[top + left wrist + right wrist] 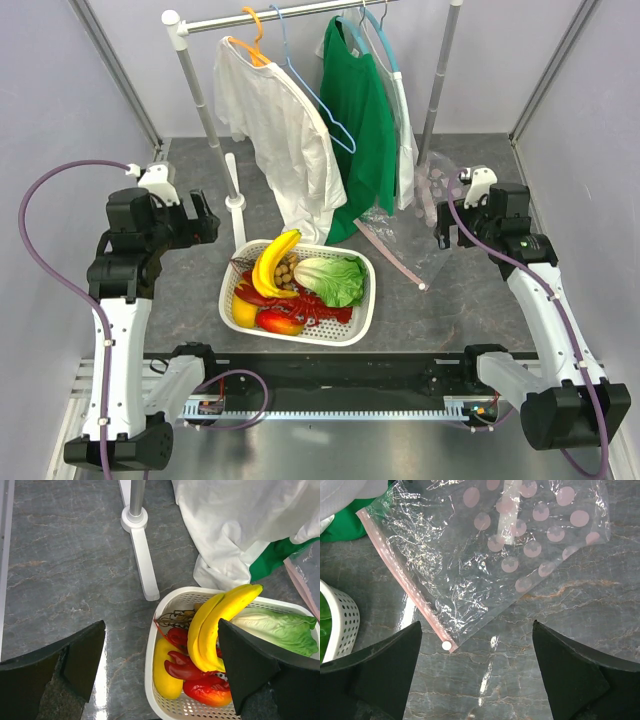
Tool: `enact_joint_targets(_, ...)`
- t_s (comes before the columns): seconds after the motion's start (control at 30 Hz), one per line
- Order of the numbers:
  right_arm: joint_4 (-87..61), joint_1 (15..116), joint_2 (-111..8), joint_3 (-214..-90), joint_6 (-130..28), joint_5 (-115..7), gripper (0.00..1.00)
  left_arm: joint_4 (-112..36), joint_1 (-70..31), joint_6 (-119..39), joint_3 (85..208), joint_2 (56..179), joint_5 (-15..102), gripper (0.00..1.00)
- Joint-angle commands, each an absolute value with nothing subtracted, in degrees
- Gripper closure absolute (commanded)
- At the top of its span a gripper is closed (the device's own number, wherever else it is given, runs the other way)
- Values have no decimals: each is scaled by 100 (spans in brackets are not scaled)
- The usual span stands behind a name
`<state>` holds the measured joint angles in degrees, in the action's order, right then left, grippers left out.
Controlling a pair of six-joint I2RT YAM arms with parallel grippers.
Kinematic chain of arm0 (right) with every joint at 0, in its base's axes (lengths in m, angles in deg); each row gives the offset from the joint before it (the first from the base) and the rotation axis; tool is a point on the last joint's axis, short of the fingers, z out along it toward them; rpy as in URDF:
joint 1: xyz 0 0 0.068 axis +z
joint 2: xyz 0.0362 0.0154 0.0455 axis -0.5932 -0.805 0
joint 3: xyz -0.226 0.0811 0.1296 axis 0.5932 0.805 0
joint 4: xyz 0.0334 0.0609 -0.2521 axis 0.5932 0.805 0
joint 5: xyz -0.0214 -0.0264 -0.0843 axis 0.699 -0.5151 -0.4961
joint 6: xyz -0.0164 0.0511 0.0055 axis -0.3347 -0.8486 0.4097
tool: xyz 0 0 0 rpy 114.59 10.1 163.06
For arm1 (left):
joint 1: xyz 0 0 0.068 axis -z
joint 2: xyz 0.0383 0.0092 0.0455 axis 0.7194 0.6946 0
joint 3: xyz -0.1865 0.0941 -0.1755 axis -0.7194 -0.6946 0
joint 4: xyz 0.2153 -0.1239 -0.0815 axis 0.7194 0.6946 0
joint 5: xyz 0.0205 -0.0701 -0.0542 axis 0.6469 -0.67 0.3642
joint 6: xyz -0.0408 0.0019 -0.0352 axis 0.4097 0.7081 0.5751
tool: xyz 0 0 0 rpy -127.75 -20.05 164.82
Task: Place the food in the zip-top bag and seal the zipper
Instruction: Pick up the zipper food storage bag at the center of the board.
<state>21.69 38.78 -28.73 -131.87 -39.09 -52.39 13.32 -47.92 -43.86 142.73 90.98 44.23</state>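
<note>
Left gripper spread, empty, beside the food, all in its basket. My right gripper, spread, above the zip-top bag on the surface. I judge loading unstarted; next, grasp the bag.

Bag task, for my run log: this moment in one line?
left gripper open, near basket | right gripper open, over bag | food all in basket | bag flat, holds no food

The grey stone-look table held a white basket in the middle. A clear bag lay flat to its right. A clothes rack's white foot stood behind the basket.
</note>
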Motion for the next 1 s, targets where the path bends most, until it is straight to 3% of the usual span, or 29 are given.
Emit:
enact_joint_targets(0.0, 2030, 3867, -2887, -13341, -3524, -4990, 2, 1100, -4812, -4031, 14468, 9150, 4553, 0)
enact_joint_targets(0.23, 2338, 3902, -3159, -13323, -2645, -4814, 2, 1082, -4812, -3961, 14574, 9264, 4924, 0)
enact_joint_targets(0.63, 1926, 5466, -3660, -12735, -1898, -5622, 2, 90, -4812, -3452, 13950, 8737, 4089, 0)
enact_joint_targets(0.97, 214, 6548, -4354, -12155, -1853, -6712, 2, 89, -4812, -3364, 13862, 8983, 4079, 0)
